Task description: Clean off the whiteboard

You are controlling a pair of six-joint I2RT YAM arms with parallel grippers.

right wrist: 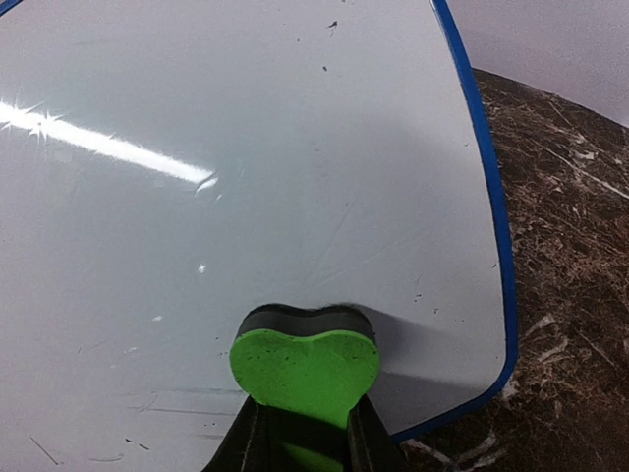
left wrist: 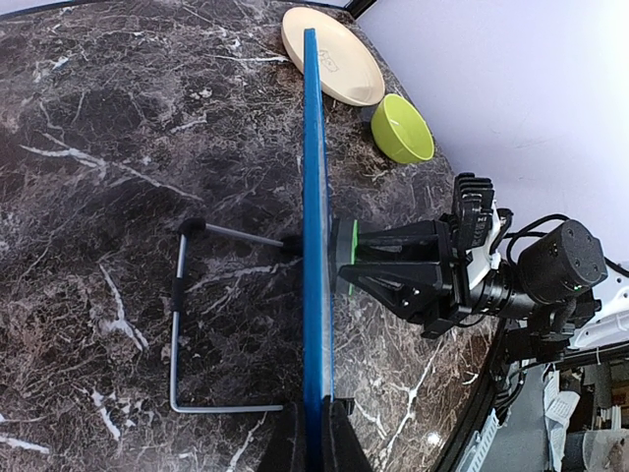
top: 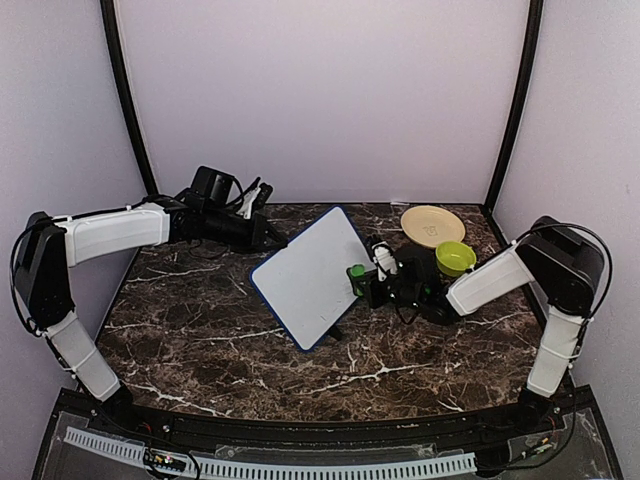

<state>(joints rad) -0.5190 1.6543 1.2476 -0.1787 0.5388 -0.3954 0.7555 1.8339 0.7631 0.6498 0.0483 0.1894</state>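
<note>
Whiteboard [top: 310,275] stands propped up mid-table on the dark marble table [top: 200,340]. The left gripper [left wrist: 314,438] is clenched on its left edge. The right gripper [top: 365,280] grasps a green eraser [right wrist: 305,369], pressing it against the white face.

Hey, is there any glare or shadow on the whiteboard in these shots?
Right wrist: a bright glare streak crosses the whiteboard at upper left, and the green eraser throws a soft shadow to its right. Left wrist: board edge-on, no glare. Top view: even light, no glare.
</note>
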